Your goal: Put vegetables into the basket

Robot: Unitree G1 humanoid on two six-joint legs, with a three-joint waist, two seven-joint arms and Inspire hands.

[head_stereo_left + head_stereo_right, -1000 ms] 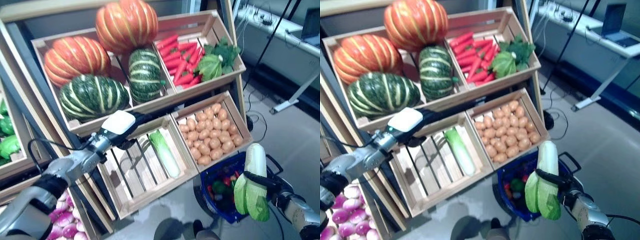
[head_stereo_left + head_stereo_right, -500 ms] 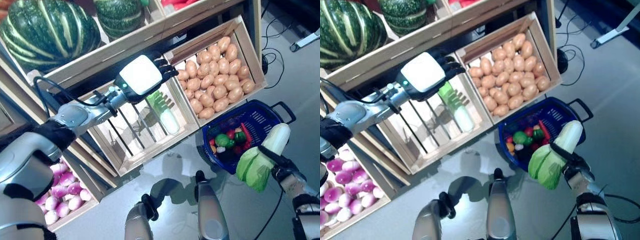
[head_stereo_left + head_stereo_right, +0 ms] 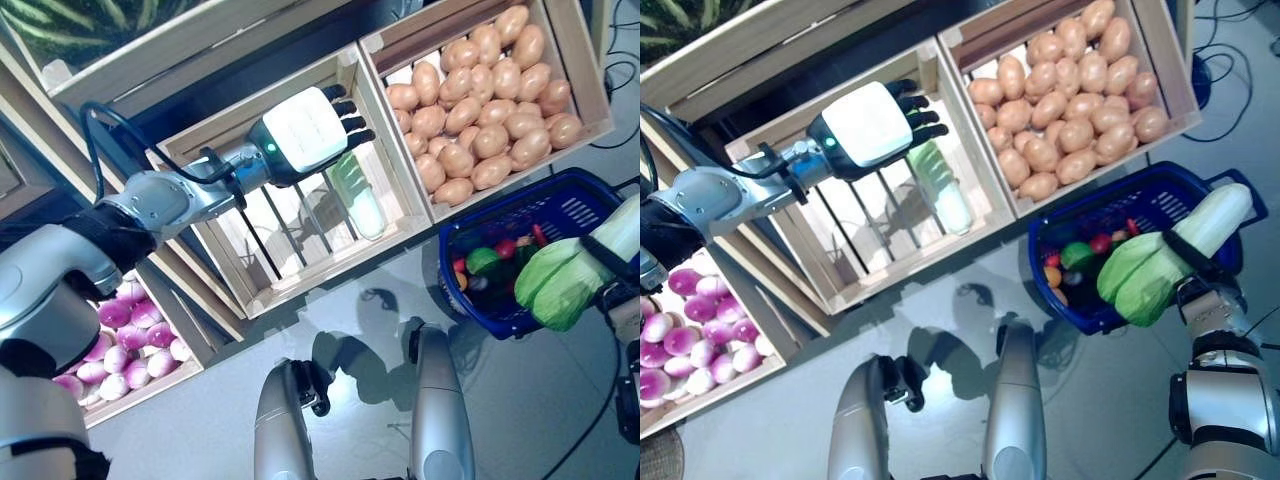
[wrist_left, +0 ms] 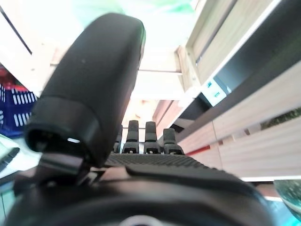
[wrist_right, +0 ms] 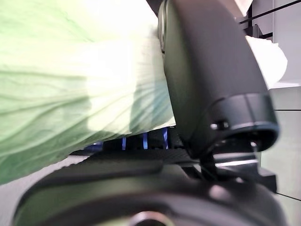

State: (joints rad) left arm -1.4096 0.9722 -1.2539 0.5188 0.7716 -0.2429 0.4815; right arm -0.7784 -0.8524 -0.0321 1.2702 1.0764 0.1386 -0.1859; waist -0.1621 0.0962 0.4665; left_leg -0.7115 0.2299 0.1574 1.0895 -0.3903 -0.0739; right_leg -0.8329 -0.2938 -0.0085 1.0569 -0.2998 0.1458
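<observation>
My right hand [image 3: 1202, 285] is shut on a pale green napa cabbage [image 3: 1170, 260]; its thumb [image 5: 211, 70] presses on the leaves [image 5: 70, 94]. The cabbage hangs at the near right rim of the blue basket [image 3: 1160, 205], which holds several small vegetables. My left hand [image 3: 305, 135] reaches into the slatted wooden crate [image 3: 270, 260], open, with straight fingers [image 4: 146, 136]. It hovers just above a second napa cabbage [image 3: 360, 195] lying in that crate, and I cannot tell whether it touches it.
A crate of potatoes [image 3: 480, 120] sits right of the slatted crate, directly behind the basket. A low crate of purple-white bulbs [image 3: 120, 340] stands at the lower left. A shelf with striped green squash [image 3: 90, 20] runs above.
The camera has tilted down. My left hand has moved along the slatted crate to above the lying cabbage. My right hand has brought its cabbage to the basket's rim.
</observation>
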